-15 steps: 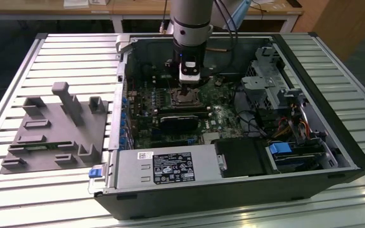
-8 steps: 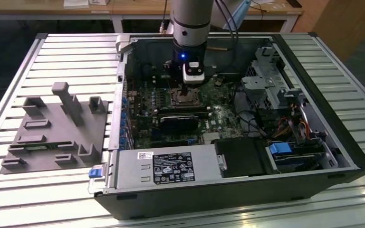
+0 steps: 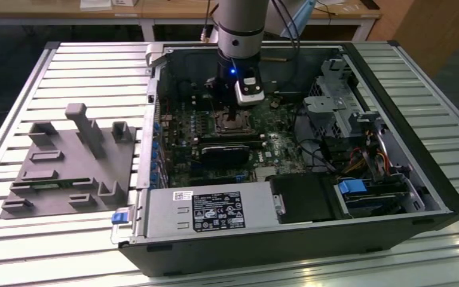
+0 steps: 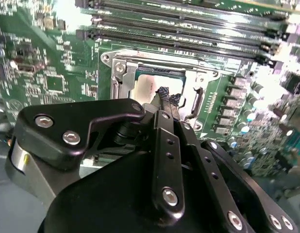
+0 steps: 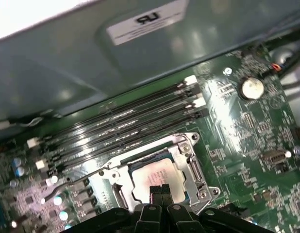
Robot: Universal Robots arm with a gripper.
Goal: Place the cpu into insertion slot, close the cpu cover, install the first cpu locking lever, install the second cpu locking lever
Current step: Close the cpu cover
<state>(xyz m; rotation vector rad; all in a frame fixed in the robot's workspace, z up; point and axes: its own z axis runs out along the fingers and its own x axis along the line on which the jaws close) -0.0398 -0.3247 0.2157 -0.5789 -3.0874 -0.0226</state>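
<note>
While the open computer case (image 3: 293, 242) sat on the slatted table (image 3: 94, 66), the arm (image 3: 240, 30) hung down from the top centre of the exterior view to the socket (image 3: 223, 126) near mid-frame. In the first wrist view the cover (image 5: 190, 167) lay flat around the chip (image 5: 152, 174) seated in that socket. The gripper (image 5: 160, 191) had its jaws pressed together, empty, tips over the chip's edge.
</note>
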